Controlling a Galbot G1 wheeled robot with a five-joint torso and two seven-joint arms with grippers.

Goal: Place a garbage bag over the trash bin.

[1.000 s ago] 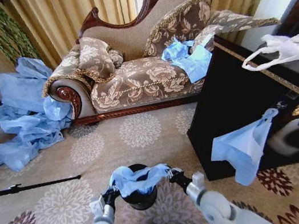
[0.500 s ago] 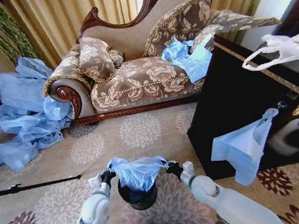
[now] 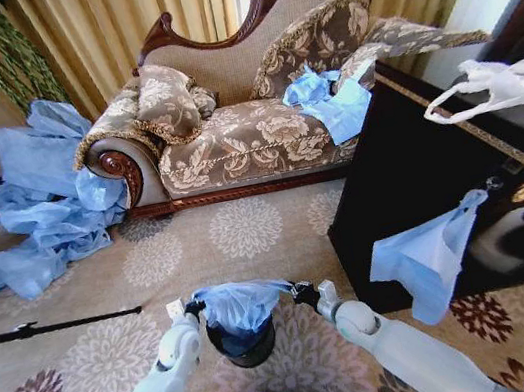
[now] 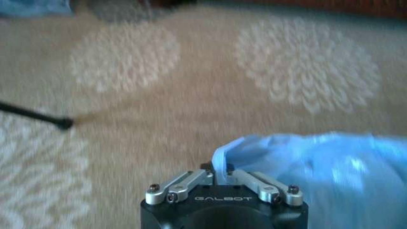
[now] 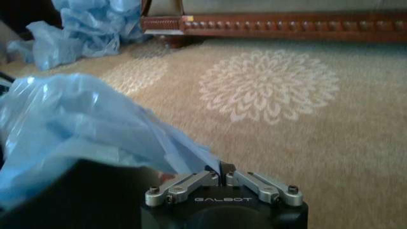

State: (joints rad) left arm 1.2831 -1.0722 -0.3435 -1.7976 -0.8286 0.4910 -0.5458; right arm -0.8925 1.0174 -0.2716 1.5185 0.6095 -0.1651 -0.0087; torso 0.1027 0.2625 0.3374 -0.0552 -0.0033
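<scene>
The left gripper (image 3: 193, 308) and right gripper (image 3: 301, 294) each pinch an edge of the garbage bag (image 3: 236, 306), stretched between them directly over the trash bin (image 3: 242, 347) just below.

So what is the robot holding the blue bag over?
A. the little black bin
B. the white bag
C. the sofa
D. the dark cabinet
A: the left end effector and right end effector each pinch an edge of the garbage bag, stretched over the trash bin on the carpet.
</scene>
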